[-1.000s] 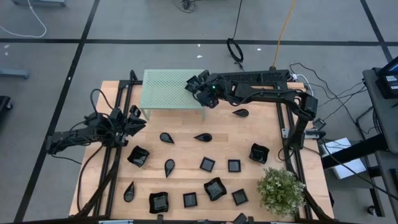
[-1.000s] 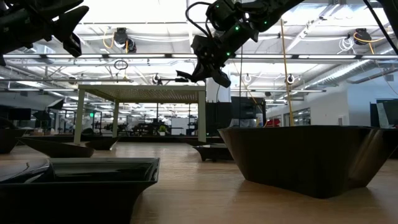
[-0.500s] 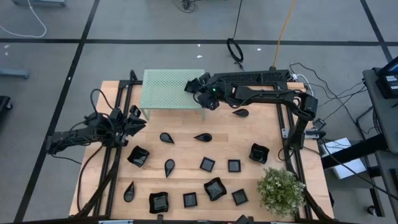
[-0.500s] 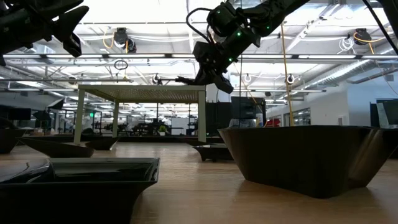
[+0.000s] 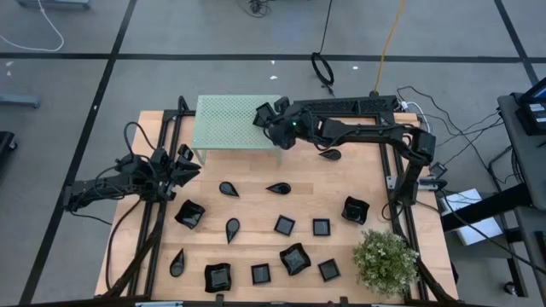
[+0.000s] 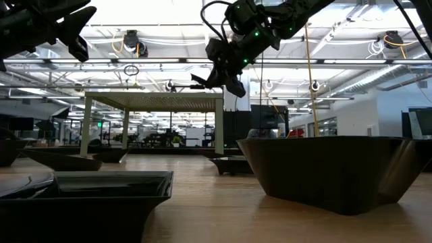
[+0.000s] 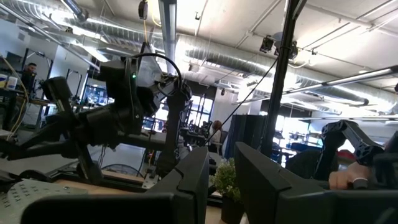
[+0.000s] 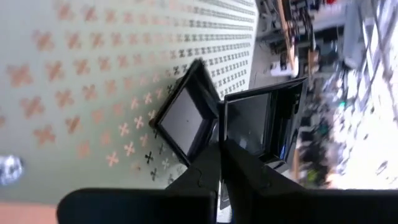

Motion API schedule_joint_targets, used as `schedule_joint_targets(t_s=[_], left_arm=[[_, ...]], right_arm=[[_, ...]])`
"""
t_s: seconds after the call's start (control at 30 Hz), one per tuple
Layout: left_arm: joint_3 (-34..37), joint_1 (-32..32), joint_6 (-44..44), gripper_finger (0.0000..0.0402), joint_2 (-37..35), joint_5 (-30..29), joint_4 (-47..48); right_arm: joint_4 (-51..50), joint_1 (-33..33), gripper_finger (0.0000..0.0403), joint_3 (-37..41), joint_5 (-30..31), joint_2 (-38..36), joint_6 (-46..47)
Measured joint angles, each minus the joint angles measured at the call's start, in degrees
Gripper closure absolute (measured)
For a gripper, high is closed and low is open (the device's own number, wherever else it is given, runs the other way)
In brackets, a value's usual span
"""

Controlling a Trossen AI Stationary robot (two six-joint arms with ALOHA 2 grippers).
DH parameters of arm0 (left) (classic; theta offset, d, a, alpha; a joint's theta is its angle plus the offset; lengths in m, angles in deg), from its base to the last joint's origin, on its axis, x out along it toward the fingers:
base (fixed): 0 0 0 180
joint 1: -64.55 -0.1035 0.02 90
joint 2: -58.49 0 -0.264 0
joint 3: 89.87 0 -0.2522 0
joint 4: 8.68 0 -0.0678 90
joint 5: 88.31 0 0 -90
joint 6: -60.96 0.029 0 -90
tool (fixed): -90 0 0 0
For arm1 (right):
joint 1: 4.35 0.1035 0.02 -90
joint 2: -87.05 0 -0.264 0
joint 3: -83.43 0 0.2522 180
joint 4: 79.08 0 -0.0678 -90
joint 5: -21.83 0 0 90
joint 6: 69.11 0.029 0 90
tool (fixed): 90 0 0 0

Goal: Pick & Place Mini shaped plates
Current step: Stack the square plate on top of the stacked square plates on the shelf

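Note:
My right gripper (image 5: 271,119) reaches from the table's right over the right end of the green perforated platform (image 5: 230,124). It is shut on a small square black plate (image 8: 185,117), which shows as a thin dark sliver (image 6: 200,85) above the platform top (image 6: 155,99). A second dark square face (image 8: 258,124) shows beside it; whether that belongs to the same plate I cannot tell. Several more mini plates lie flat on the wooden table, among them a teardrop one (image 5: 278,188) and a wavy-rimmed one (image 5: 354,210). My left gripper (image 5: 182,164) waits open at the table's left side. My right gripper pinches the square plate by one edge of its rim (image 8: 200,138) between its two fingers. The fingers come from the table's right, slanting a little downward. The plate sticks out beyond the fingertips toward the left, lifted clear above the platform top.
A potted plant (image 5: 386,260) stands at the near right corner. Teardrop plates (image 5: 228,188) (image 5: 330,154) lie just in front of the platform, square ones (image 5: 284,225) and wavy ones (image 5: 295,258) nearer the front edge. Black frame rails run along both table sides.
My right gripper has stayed over the platform's right end and rolled a little at the wrist. The held plate has turned with it. The gripper stays shut on the plate.

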Motion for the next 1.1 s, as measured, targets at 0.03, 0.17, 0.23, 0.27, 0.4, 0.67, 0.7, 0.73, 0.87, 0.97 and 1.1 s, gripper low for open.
schedule_joint_targets(t_s=[0.03, 0.17, 0.23, 0.27, 0.4, 0.67, 0.7, 0.73, 0.87, 0.97, 1.1], left_arm=[[0.02, 0.00, 0.00, 0.0321, 0.00, 0.00, 0.02], [0.01, -0.01, 0.01, 0.0321, 0.00, 0.00, 0.02], [0.02, 0.00, 0.00, 0.0321, 0.00, 0.00, 0.01], [0.00, -0.02, 0.02, 0.0321, 0.00, 0.00, 0.02], [0.01, -0.01, 0.01, 0.0321, 0.00, 0.00, 0.01], [0.01, -0.01, 0.01, 0.0321, 0.00, -0.01, 0.01], [0.01, 0.00, 0.01, 0.0321, 0.00, 0.00, 0.01], [0.00, -0.02, 0.00, 0.0321, 0.00, 0.00, 0.00], [0.02, -0.02, 0.00, 0.0321, 0.00, 0.00, 0.02], [0.01, 0.00, 0.01, 0.0321, 0.00, 0.00, 0.01], [0.00, -0.02, 0.00, 0.0321, 0.00, 0.00, 0.00]], right_arm=[[0.29, 0.18, 0.0394, 0.00, 0.04, 0.00, 3.95], [0.42, 1.23, 0.0394, 0.00, 0.01, 0.00, 17.88], [0.41, 2.07, 0.0394, 0.00, 0.01, 0.00, 21.44], [0.44, 2.62, 0.0394, 0.00, 0.01, 0.00, 22.61], [0.40, 4.35, 0.0394, 0.00, -0.05, 0.00, 25.82], [0.39, 4.28, 0.0394, -0.02, 3.18, -0.04, 33.12], [0.40, 4.28, 0.0394, -0.02, 3.17, -0.04, 33.40], [0.38, 4.34, 0.0394, -0.02, 3.05, -0.07, 33.78], [0.48, 4.37, 0.0394, -0.07, 3.01, -0.07, 33.96], [1.62, 4.07, 0.0394, -0.07, 3.01, -0.07, 34.04], [2.89, 3.67, 0.0394, -0.11, 2.39, -0.15, 35.58]])
